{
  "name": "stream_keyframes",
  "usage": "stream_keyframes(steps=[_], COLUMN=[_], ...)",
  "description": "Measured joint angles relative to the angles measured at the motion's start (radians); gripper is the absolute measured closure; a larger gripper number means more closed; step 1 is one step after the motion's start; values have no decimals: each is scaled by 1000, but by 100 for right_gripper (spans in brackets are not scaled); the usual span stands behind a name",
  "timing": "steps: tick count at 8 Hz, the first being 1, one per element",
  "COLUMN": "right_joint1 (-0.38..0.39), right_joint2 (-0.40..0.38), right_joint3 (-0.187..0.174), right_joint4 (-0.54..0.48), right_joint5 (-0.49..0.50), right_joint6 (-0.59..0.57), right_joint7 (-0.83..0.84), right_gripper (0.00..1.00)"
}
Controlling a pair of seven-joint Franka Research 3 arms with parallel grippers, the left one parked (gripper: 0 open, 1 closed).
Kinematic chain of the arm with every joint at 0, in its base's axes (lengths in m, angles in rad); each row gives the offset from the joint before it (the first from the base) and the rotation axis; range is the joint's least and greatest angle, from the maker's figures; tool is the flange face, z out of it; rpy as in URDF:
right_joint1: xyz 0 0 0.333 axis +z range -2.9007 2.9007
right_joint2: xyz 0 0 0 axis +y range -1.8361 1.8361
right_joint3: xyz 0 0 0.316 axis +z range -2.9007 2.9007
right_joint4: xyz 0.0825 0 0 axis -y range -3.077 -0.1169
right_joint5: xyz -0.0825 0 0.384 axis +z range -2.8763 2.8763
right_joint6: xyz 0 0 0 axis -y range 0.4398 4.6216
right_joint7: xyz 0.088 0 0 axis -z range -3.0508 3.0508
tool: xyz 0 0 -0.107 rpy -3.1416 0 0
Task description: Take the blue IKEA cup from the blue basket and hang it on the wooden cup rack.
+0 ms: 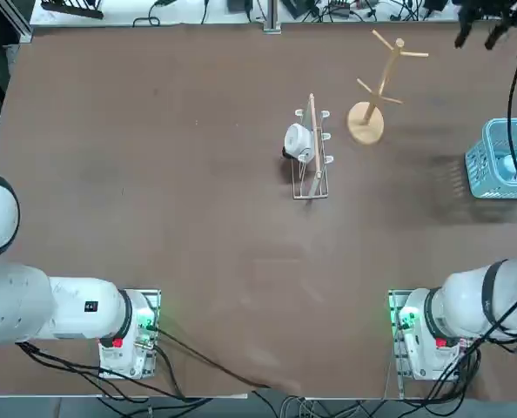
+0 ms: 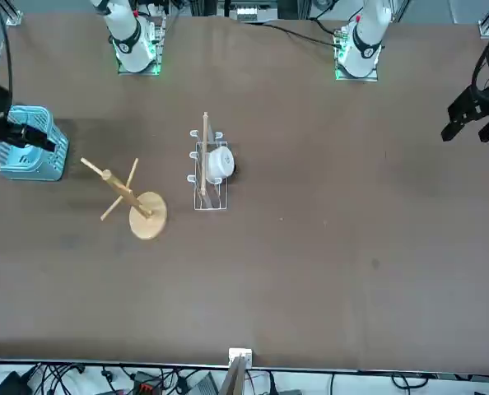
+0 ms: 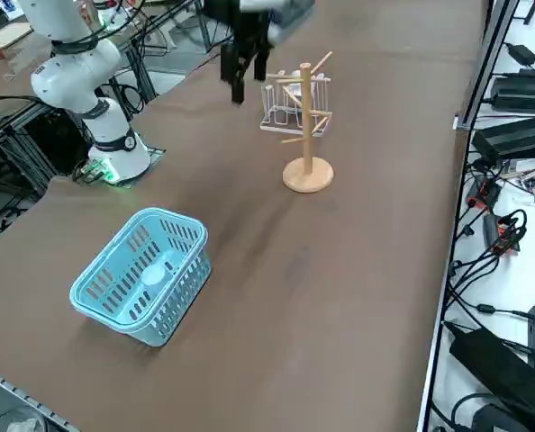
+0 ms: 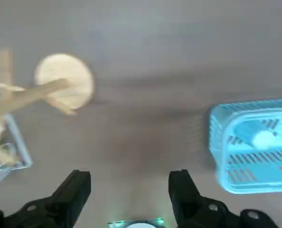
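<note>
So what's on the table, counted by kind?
Cups: 2, white cup at the wire rack, pale cup in the basket.
Racks: 2, wooden rack, wire rack.
Baskets: 1.
Total: 5.
Above, the right gripper, jaws open, hangs between wooden rack and basket.

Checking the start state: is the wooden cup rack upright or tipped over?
Upright: the wooden cup rack stands on its round base, pole vertical, pegs bare, beside the wire rack.

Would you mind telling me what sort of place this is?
Probably a robotics lab: arm bases bolted to a brown table, loose cables along its edge, and a wooden rack laid out as a prop.
</note>
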Motion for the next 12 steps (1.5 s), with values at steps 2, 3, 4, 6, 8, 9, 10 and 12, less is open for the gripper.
stream_keyframes(steps=[2,3,4,6,8,9,10,12], right_joint1=[-118,-190,-259,-381,-457,-476,-491,-522], right_joint2=[5,-10,-32,-65,-73,-66,-45,34], right_joint3=[-6,-8,-10,-11,-11,-10,-10,-10], right_joint4=[-107,-204,-314,-499,-600,-635,-658,-670], right_joint5=[-51,-57,-58,-59,-59,-59,-59,-59], right_joint6=[140,264,396,618,758,818,881,980], right_joint7=[-131,-228,-330,-529,-666,-700,-733,-795], right_gripper=[0,0,0,0,0,0,0,0])
